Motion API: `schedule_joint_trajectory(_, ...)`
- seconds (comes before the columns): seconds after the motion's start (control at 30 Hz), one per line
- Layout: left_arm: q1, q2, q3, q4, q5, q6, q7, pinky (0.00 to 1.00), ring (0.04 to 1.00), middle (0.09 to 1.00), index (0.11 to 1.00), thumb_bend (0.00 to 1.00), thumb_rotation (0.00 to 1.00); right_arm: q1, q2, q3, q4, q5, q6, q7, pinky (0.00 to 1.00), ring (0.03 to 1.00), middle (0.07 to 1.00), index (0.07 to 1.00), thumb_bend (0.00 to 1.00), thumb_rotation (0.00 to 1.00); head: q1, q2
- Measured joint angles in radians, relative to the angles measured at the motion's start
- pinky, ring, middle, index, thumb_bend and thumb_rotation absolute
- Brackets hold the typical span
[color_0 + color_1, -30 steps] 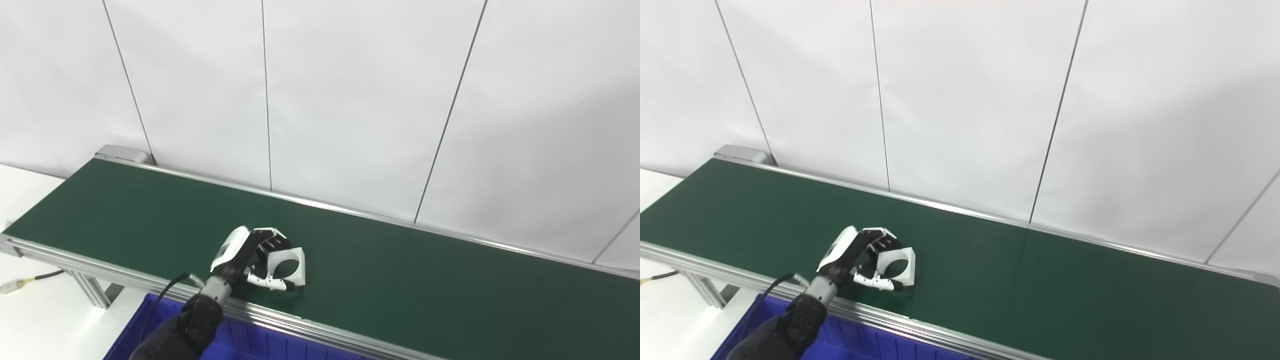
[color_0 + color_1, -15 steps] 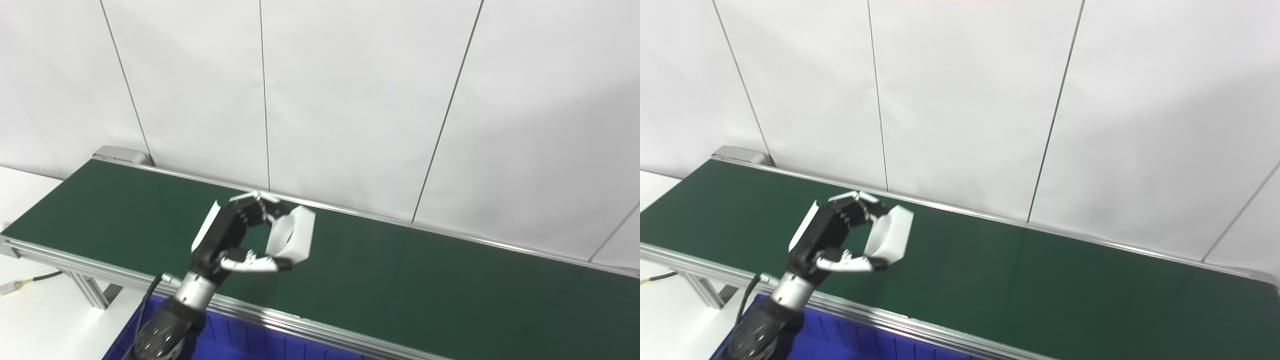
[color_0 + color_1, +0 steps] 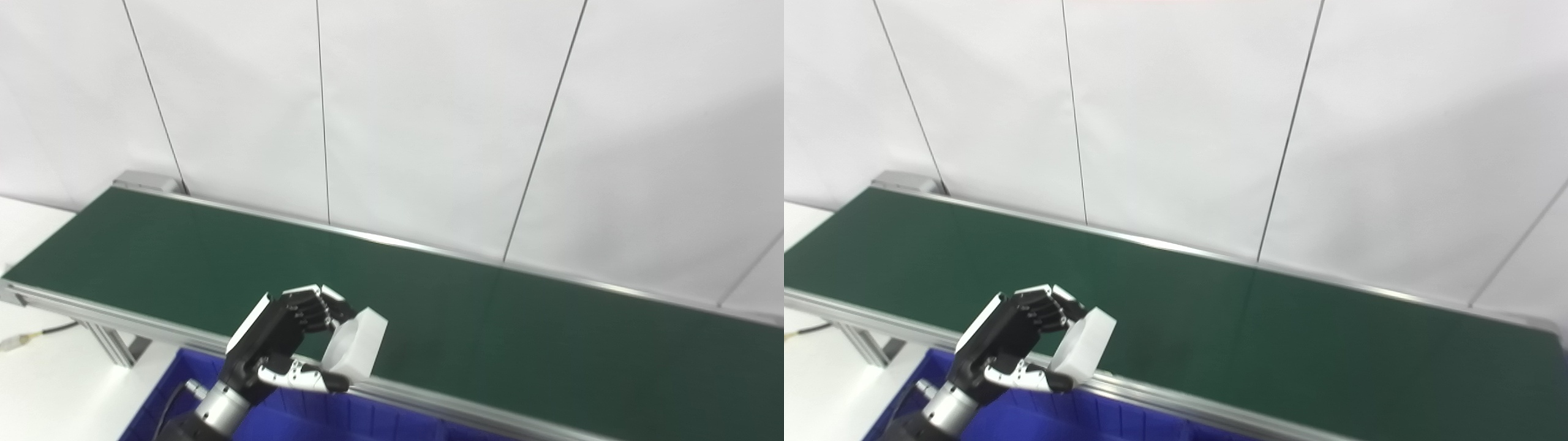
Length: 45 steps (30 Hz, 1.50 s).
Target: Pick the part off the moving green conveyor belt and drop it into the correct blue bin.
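Observation:
My left hand [image 3: 275,343] is shut on a white square part [image 3: 356,343] with a round hole. It holds the part in the air, over the near rail of the green conveyor belt [image 3: 490,331] and the far edge of the blue bin [image 3: 288,422]. The same hand [image 3: 1004,346] and part [image 3: 1084,355] show in the right eye view. The belt [image 3: 1213,318] carries nothing else. My right hand is not in view.
The belt's aluminium frame [image 3: 429,398] runs along its near side, with support legs [image 3: 113,349] at the left. A cable [image 3: 37,335] lies on the white surface at far left. White wall panels stand behind the belt.
My left hand lifted the white part off the belt and then drew it back toward me, to above the belt's near rail and the blue bin. The camera tilted slightly.

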State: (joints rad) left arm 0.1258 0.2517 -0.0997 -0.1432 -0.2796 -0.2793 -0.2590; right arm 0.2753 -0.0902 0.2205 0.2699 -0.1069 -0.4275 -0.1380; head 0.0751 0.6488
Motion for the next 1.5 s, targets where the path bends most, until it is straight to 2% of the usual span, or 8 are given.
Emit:
schedule_joint_trajectory(0.37, 0.06, -0.03, -0.019, 0.142, 0.176, -0.049, -0.018, 0.4, 0.459, 0.508, 0.464, 0.48, 0.0, 0.013, -0.006, 0.016, -0.011, -0.015, 0.0, 0.008, 0.65, 0.723, 0.778, 0.795, 0.65, 0.05, -0.009, 0.034)
schedule_joint_trajectory(0.77, -0.013, -0.067, -0.003, 0.528, 0.287, -0.132, 0.028, 0.4, 0.467, 0.508, 0.461, 0.48, 0.0, 0.011, -0.004, 0.002, -0.03, -0.014, 0.0, 0.014, 0.64, 0.716, 0.766, 0.781, 0.67, 0.05, -0.024, 0.037)
schedule_joint_trajectory(0.93, -0.044, -0.07, 0.009, 0.585, 0.438, -0.129, 0.148, 0.37, 0.461, 0.502, 0.476, 0.48, 0.0, 0.012, -0.003, 0.002, -0.03, -0.02, 0.0, 0.013, 0.64, 0.715, 0.766, 0.781, 0.67, 0.06, -0.021, 0.038)
schedule_joint_trajectory(1.13, -0.041, -0.086, 0.022, 0.638, 0.646, -0.134, 0.376, 0.35, 0.465, 0.537, 0.498, 0.47, 0.0, 0.012, 0.0, 0.002, -0.03, -0.022, 0.0, 0.014, 0.64, 0.72, 0.769, 0.787, 0.66, 0.05, -0.018, 0.04)
schedule_joint_trajectory(1.17, -0.037, -0.098, 0.033, 0.637, 0.657, -0.13, 0.413, 0.45, 0.46, 0.541, 0.495, 0.49, 0.0, 0.012, 0.0, 0.002, -0.03, -0.024, 0.0, 0.013, 0.64, 0.718, 0.769, 0.788, 0.66, 0.04, -0.018, 0.04)
schedule_joint_trajectory(1.2, -0.034, -0.111, 0.041, 0.634, 0.671, -0.117, 0.445, 0.54, 0.585, 0.65, 0.496, 0.5, 0.02, 0.013, 0.0, 0.003, -0.03, -0.027, 0.0, 0.013, 0.64, 0.714, 0.767, 0.787, 0.66, 0.04, -0.018, 0.04)
schedule_joint_trajectory(1.3, -0.025, -0.128, 0.031, 0.602, 0.717, -0.038, 0.474, 0.85, 0.928, 0.951, 0.863, 0.75, 0.0, 0.011, 0.0, 0.005, -0.03, -0.034, 0.0, 0.007, 0.63, 0.71, 0.764, 0.783, 0.66, 0.05, -0.015, 0.04)
schedule_joint_trajectory(1.5, -0.02, -0.113, 0.017, 0.558, 0.733, 0.106, 0.457, 0.86, 0.999, 0.999, 0.986, 0.79, 0.05, 0.01, 0.001, 0.005, -0.029, -0.028, 0.0, 0.006, 0.63, 0.709, 0.763, 0.782, 0.67, 0.06, -0.017, 0.038)
